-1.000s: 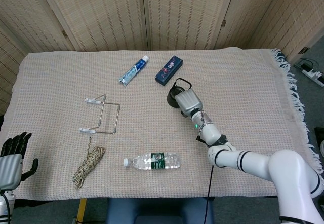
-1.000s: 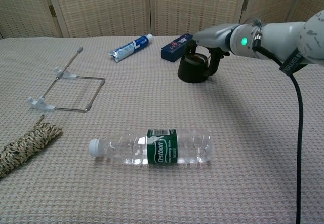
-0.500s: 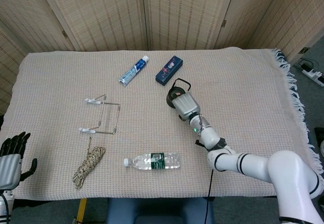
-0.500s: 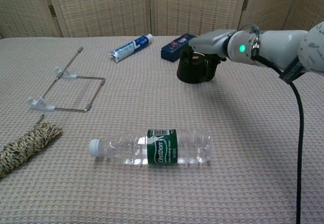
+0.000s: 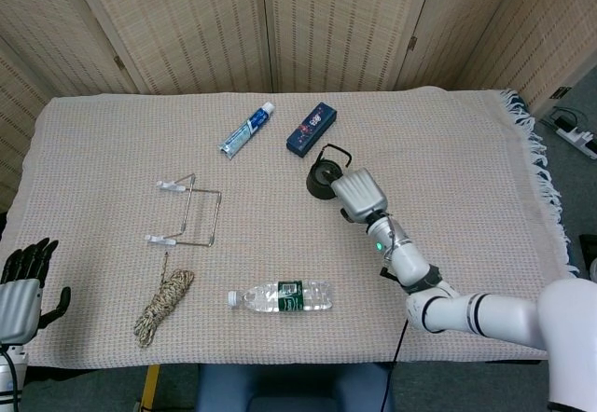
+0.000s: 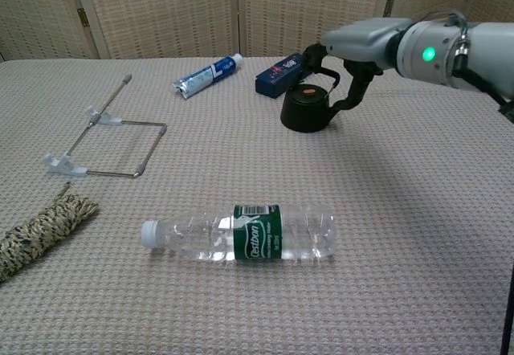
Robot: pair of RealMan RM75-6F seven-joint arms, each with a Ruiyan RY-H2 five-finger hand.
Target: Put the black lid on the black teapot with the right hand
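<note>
Near the far middle of the table [image 5: 466, 151], we found the teapot [image 6: 306, 111] with its lid [image 6: 307, 92] seated on top. Our right hand [image 6: 353, 50] hovered just above and to its right, fingers loose and holding nothing (the thumb hung beside the pot). Our left hand [image 5: 20, 286] rested open, well apart at the near edge.

R hand [image 6: 353, 66] lifted off & pulled back right of teapot [image 6: 307, 108], lid [image 6: 307, 92] now on top

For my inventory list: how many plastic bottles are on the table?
1. The plastic bottle lies on its side near the front edge, right of the rope bundle. None other shows.
</note>
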